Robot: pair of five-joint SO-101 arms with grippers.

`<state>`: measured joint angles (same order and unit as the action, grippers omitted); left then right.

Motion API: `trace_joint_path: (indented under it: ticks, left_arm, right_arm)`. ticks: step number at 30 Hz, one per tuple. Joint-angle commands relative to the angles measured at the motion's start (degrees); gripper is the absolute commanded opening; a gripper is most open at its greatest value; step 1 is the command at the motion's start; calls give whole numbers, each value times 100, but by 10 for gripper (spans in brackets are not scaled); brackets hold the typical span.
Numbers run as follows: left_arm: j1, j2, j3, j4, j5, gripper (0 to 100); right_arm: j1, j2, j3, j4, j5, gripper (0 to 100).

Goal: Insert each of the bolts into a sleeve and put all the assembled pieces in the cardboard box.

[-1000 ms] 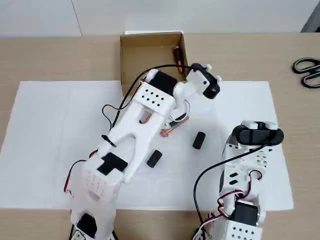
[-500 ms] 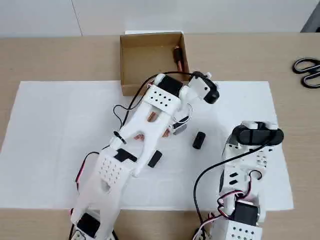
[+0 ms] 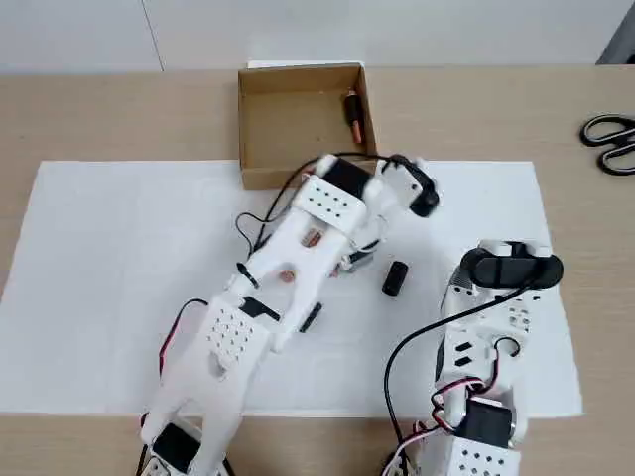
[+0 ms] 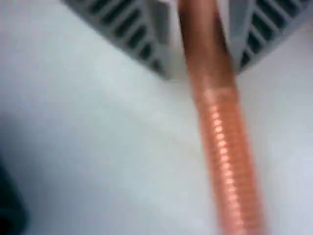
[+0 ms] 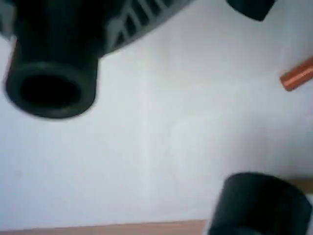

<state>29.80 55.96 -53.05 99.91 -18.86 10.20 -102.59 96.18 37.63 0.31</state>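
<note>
One copper bolt (image 4: 217, 127) in left gripper (image 4: 203, 66)

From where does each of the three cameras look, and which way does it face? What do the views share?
High view: fixed above the table, facing down on the white paper, the cardboard box, the left arm and the right arm.
Left wrist view: on the left arm, facing down at the paper; the left hand grips a copper bolt.
Right wrist view: on the right arm, low over the paper; the right hand holds a black sleeve.
Shared: the white paper shows in all three.
</note>
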Motion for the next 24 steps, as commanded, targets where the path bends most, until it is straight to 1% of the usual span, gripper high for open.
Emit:
trace_joint_path:
  ticks: [1,6,15,19,24]
  left_arm:
    - [97,-308,-40,53,18,7]
    - [220,-844,171,53,18,6]
    - [-44,-1978,207,62,-97,6]
    - [-387,-2453,708,62,-870,6]
    - [-1064,-3262,2132,62,-2171,6]
  right_arm:
    - [22,-110,35,13,35,3]
    - [31,-110,35,13,35,3]
    - [31,-110,35,13,26,3]
    - [31,-110,35,13,26,3]
    - [22,-110,35,13,26,3]
